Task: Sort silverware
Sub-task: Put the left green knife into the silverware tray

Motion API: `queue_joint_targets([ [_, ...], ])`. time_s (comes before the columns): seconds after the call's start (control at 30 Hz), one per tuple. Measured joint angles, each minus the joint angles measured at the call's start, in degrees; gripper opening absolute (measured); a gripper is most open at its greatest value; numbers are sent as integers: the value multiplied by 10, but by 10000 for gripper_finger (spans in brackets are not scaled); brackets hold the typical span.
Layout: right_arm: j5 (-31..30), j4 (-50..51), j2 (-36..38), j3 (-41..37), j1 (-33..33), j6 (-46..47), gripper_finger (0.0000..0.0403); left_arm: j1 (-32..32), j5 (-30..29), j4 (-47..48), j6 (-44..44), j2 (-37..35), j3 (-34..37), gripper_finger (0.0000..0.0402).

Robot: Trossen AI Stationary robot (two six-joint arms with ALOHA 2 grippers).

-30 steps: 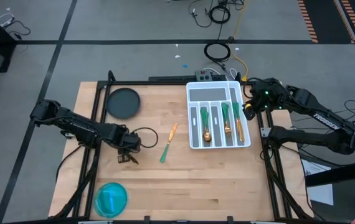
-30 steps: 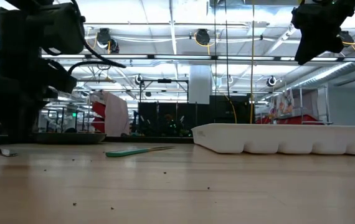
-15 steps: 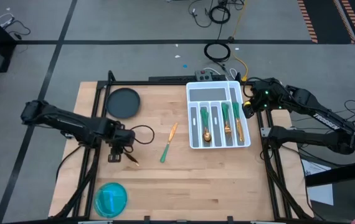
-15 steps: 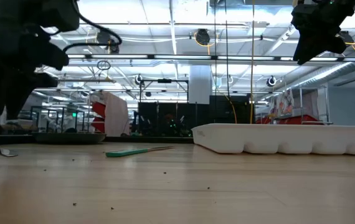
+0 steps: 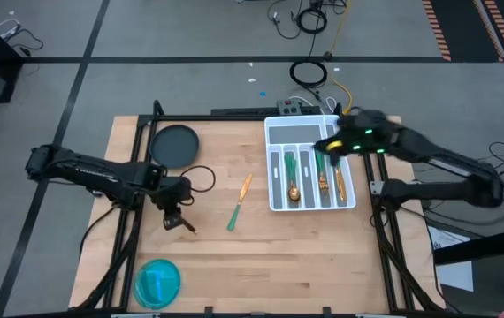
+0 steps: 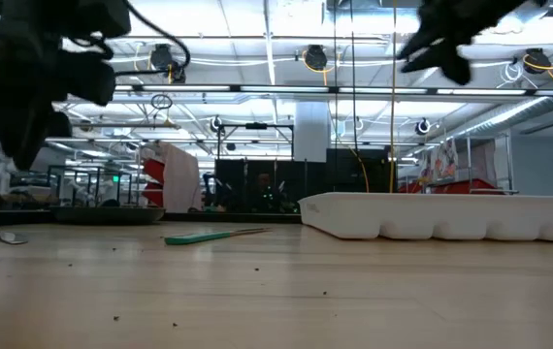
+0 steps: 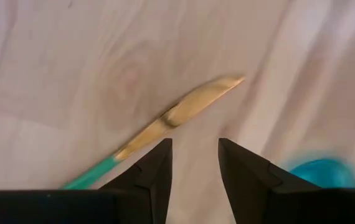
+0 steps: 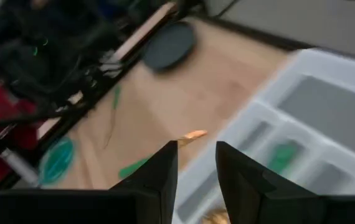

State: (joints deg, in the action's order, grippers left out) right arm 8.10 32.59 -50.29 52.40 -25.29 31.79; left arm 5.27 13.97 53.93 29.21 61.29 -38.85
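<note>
A knife (image 7: pixel 177 115) with a gold blade and a green handle lies flat on the wood just ahead of my left gripper (image 7: pixel 195 144). That gripper hangs open above the knife (image 5: pixel 187 227) at the table's left, touching nothing. A second knife (image 5: pixel 239 201) lies mid-table. The white tray (image 5: pixel 276 132) at the far right holds a spoon (image 5: pixel 292 177), a fork (image 5: pixel 322 172) and a knife (image 5: pixel 339 177), each in its own slot. My right gripper (image 5: pixel 321 147) hovers open and empty over the tray.
A dark round plate (image 5: pixel 174 146) sits at the far left of the table. A blue bowl (image 5: pixel 157 281) stands at the near left corner. Black frame rails run along both side edges. Bare wood lies between the mid-table knife and the tray.
My left gripper has risen from the table and turned, leaving the knife below it where it lay. My right gripper has swung from the tray's right edge toward the table's left, over the tray, and tipped up nearer to level.
</note>
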Motion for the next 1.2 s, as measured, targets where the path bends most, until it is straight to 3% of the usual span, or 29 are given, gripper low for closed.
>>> queue_joint_targets([
  [0.13,-3,-90,-104,-16,73,3,100,0,3,-20,51,-43,0,136],
  [0.27,0,-109,-208,-16,126,0,100,0,-9,70,35,-62,0,136],
  [0.33,16,-132,-244,-16,147,-7,100,0,-32,114,47,-58,0,136],
  [0.43,54,-175,-275,-16,168,-10,100,0,-83,143,135,-47,0,136],
  [0.63,55,-187,-289,-16,185,5,100,-3,-173,140,284,-12,6,136],
  [1.03,55,-185,-249,-16,197,20,100,1,-143,95,457,150,28,136],
  [1.2,55,-179,-245,-16,198,20,100,22,-135,94,509,183,22,116],
])
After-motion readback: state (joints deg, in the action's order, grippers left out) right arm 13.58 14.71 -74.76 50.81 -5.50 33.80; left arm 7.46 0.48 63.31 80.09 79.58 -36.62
